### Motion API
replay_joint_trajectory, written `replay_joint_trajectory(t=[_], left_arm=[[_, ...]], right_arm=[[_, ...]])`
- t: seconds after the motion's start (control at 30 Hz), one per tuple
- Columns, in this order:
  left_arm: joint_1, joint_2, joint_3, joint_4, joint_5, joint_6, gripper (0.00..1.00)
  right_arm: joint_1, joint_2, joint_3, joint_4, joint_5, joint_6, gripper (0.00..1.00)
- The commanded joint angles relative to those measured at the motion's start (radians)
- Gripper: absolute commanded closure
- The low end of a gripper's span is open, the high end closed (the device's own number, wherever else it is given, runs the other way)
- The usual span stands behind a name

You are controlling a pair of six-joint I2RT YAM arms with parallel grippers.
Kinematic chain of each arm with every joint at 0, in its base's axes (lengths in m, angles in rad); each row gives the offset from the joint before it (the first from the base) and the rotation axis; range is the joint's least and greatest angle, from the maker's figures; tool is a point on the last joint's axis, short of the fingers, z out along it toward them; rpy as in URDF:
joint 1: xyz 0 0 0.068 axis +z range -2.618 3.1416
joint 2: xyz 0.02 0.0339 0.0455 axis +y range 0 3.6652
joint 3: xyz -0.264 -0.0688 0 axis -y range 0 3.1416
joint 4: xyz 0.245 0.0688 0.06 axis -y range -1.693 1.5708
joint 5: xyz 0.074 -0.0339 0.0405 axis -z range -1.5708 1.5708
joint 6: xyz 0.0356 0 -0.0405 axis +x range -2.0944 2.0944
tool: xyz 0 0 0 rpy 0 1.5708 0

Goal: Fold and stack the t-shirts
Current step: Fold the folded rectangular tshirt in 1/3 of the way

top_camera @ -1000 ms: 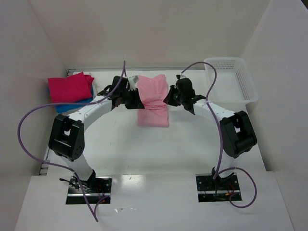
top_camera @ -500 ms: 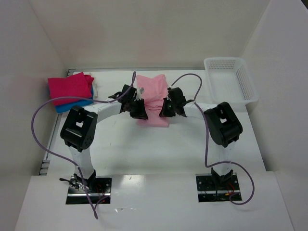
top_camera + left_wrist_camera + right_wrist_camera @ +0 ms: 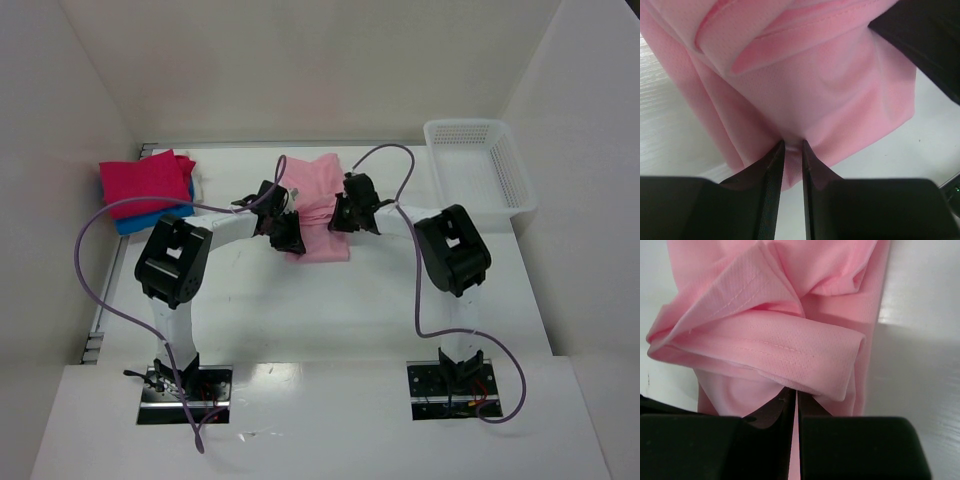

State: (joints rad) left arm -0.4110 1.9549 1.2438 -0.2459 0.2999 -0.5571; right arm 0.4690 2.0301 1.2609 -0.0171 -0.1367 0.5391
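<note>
- The magenta t-shirt [image 3: 145, 182] is lying folded on the blue t-shirt [image 3: 150, 222], far to the left of the white basket [image 3: 465, 124]; that part of the stack is looking done.
- The light pink t-shirt [image 3: 318, 190] is lying rumpled and only part-folded left of the basket, between it and the stack; its folding is looking unfinished, and it is waiting to be stacked.
- The right gripper [image 3: 795, 392] is shut and empty, resting against a fold of the light pink t-shirt on the side facing the basket.
- The left gripper [image 3: 792, 145] is showing a narrow gap at the cloth on the side away from the basket; I cannot tell whether it is pinching anything.
</note>
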Motion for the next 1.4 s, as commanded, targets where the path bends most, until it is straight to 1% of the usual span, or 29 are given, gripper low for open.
replay_joint_trajectory(t=[0.0, 0.1, 0.27, 0.37, 0.5, 0.6, 0.67, 0.73, 0.77, 0.8, 0.83, 0.9, 0.93, 1.0, 1.03, 1.07, 1.13, 1.17, 1.27, 1.3, 1.37], left_arm=[[0.000, -0.001, -0.006, -0.026, -0.035, 0.000, 0.71], [0.000, -0.001, -0.015, -0.026, -0.035, 0.010, 0.71], [0.000, -0.001, -0.015, -0.026, -0.035, 0.010, 0.72], [0.000, -0.001, -0.015, -0.026, -0.035, 0.010, 0.72], [0.000, -0.001, -0.024, -0.026, -0.035, 0.010, 0.72], [0.000, -0.012, -0.024, -0.028, -0.044, 0.010, 0.72], [0.000, -0.038, -0.014, -0.037, -0.058, 0.019, 0.72], [0.002, -0.061, 0.003, -0.048, -0.068, 0.031, 0.70], [0.014, -0.087, 0.013, -0.063, -0.068, 0.033, 0.66], [0.017, -0.105, 0.023, -0.072, -0.068, 0.040, 0.56], [0.030, -0.131, 0.035, -0.074, -0.068, 0.043, 0.50], [0.046, -0.189, 0.052, -0.098, -0.090, 0.056, 0.35], [0.054, -0.212, 0.054, -0.109, -0.121, 0.071, 0.25], [0.063, -0.259, 0.065, -0.119, -0.148, 0.088, 0.21], [0.065, -0.270, 0.065, -0.119, -0.148, 0.097, 0.19], [0.075, -0.280, 0.063, -0.119, -0.146, 0.097, 0.17], [0.084, -0.291, 0.036, -0.119, -0.122, 0.097, 0.17], [0.084, -0.301, 0.024, -0.119, -0.103, 0.095, 0.17], [0.084, -0.329, -0.068, -0.073, -0.073, 0.057, 0.17], [0.084, -0.331, -0.095, -0.060, -0.064, 0.040, 0.17], [0.084, -0.343, -0.142, -0.041, -0.064, 0.031, 0.18]], right_arm=[[0.005, 0.030, 0.063, 0.046, 0.066, 0.013, 0.92], [0.002, 0.030, 0.089, 0.046, 0.075, 0.013, 0.92], [-0.036, 0.042, 0.153, 0.055, 0.098, 0.004, 0.90], [-0.047, 0.090, 0.227, 0.043, 0.098, -0.005, 0.89], [-0.056, 0.166, 0.367, 0.018, 0.107, -0.017, 0.89], [-0.059, 0.214, 0.472, -0.039, 0.108, -0.027, 0.89], [-0.067, 0.211, 0.524, -0.087, 0.108, -0.037, 0.89], [-0.067, 0.168, 0.522, -0.087, 0.119, -0.049, 0.89], [-0.069, 0.140, 0.505, -0.087, 0.127, -0.061, 0.87], [-0.076, 0.104, 0.480, -0.085, 0.130, -0.070, 0.84], [-0.076, 0.045, 0.463, -0.077, 0.143, -0.077, 0.81], [-0.076, -0.026, 0.406, -0.078, 0.132, -0.091, 0.74], [-0.076, -0.078, 0.389, -0.089, 0.121, -0.100, 0.69], [-0.076, -0.134, 0.322, -0.098, 0.109, -0.108, 0.67], [-0.076, -0.168, 0.289, -0.098, 0.089, -0.108, 0.62], [-0.076, -0.222, 0.249, -0.096, 0.076, -0.107, 0.60], [-0.076, -0.278, 0.135, -0.086, 0.046, -0.095, 0.54], [-0.076, -0.325, 0.058, -0.070, 0.045, -0.071, 0.53], [-0.076, -0.399, -0.086, -0.026, 0.026, -0.030, 0.49], [-0.076, -0.432, -0.154, -0.017, 0.023, -0.028, 0.46], [-0.075, -0.459, -0.241, -0.017, 0.002, -0.010, 0.45]])
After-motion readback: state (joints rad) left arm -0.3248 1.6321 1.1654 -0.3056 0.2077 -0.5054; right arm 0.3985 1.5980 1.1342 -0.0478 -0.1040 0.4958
